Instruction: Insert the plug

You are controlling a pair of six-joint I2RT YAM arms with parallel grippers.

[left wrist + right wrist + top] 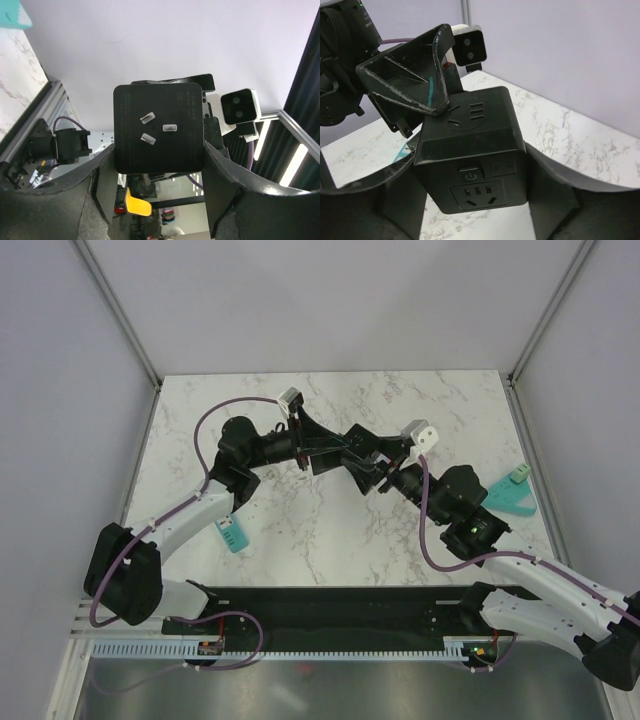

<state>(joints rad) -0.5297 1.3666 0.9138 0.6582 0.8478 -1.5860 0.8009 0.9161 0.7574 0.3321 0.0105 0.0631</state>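
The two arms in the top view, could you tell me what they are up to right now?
They meet in mid-air above the marble table, both on one black plug cube. It sits between the fingers of the right end effector, and the left end effector appears to clamp its far end. Its three prongs are bare, so it is not inserted yet.

- Two robot arms: left arm (pixel 180 515), right arm (pixel 545 585).
- Two grippers: left gripper (pixel 159 160), right gripper (pixel 470 190).
- One black cube adapter (pixel 470 150).
- Three flat prongs (pixel 170 128) on its face.
- Two outlet faces (pixel 475 197) in view on it.
- Two teal pieces on the table (pixel 330 540): a teal block (pixel 232 533), a teal wedge (pixel 510 498).
- Two white wrist cameras (pixel 290 400), (pixel 420 433).
- Two purple cables (pixel 205 430), (pixel 428 530).
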